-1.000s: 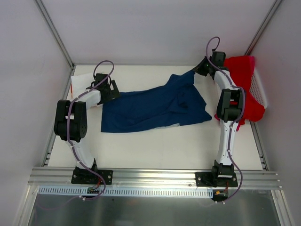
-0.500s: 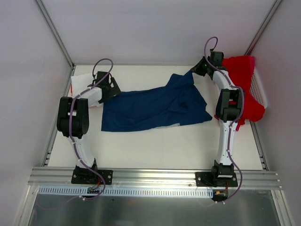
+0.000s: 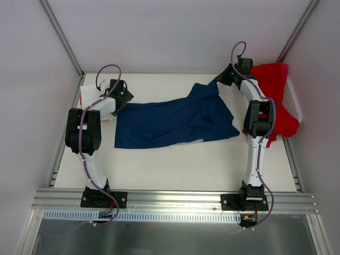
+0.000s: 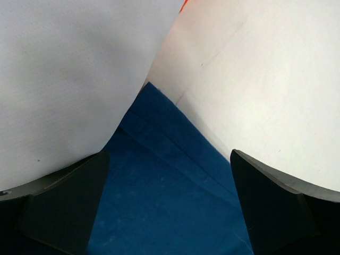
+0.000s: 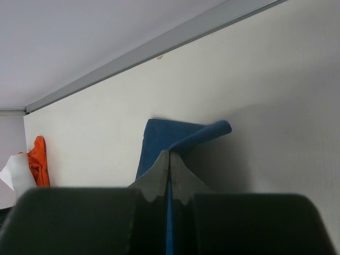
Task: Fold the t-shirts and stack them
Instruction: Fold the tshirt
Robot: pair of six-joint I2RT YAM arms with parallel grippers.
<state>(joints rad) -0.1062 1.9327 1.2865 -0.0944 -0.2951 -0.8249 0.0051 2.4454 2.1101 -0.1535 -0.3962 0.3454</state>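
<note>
The navy blue t-shirt (image 3: 175, 119) lies spread, crumpled, across the middle of the table. My right gripper (image 3: 219, 81) is shut on its far right corner and holds it lifted; in the right wrist view the gripper (image 5: 169, 156) pinches a navy fold (image 5: 164, 135). My left gripper (image 3: 120, 102) is open at the shirt's far left corner; in the left wrist view the gripper (image 4: 169, 156) has its jaws wide apart above the navy cloth (image 4: 170, 212). A white t-shirt (image 4: 69, 79) and an orange one (image 5: 38, 159) lie at the far left. A red t-shirt (image 3: 273, 87) lies over the basket.
A white mesh basket (image 3: 294, 98) stands at the right edge behind the right arm. The white and orange cloths (image 3: 85, 94) lie in the far left corner. Metal frame posts and walls close in the table's sides and back.
My left gripper has drawn a little back along the navy shirt's left corner. The right gripper has kept its hold and barely moved.
</note>
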